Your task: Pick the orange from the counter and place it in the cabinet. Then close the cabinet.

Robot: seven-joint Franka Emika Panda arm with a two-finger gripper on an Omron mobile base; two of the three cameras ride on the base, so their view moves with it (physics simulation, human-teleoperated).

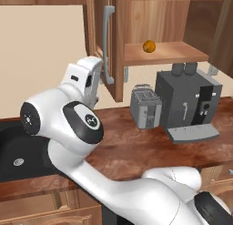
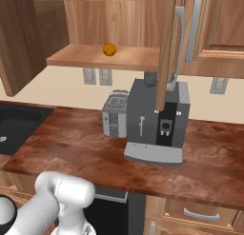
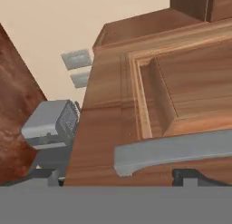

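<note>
Orange (image 1: 149,46) sits on the shelf (image 1: 182,53) of the wall cabinet, well above the tabletop (image 1: 132,149), so the placing half of the job looks done and only the closing is left. Both cabinet doors stand swung out, which is why the fruit is plain to see from either base camera. The robot's hand (image 1: 86,80) is raised just beside the left door (image 1: 111,46), close to the lower end of its long grey handle (image 1: 107,42), a sensible spot for pushing or pulling that door shut. From the hand camera the door panel and the grey bar lie very near, with two dark fingertips peeking up wide apart at the bottom of the view. The fingers are open. Nothing seems to be held. Under the shelf stand a toaster (image 1: 145,105) and a coffee machine (image 1: 189,99), and the black sink (image 1: 18,153) lies off to the left. The right door (image 2: 167,48) hangs open over the coffee machine and will need shutting too.
</note>
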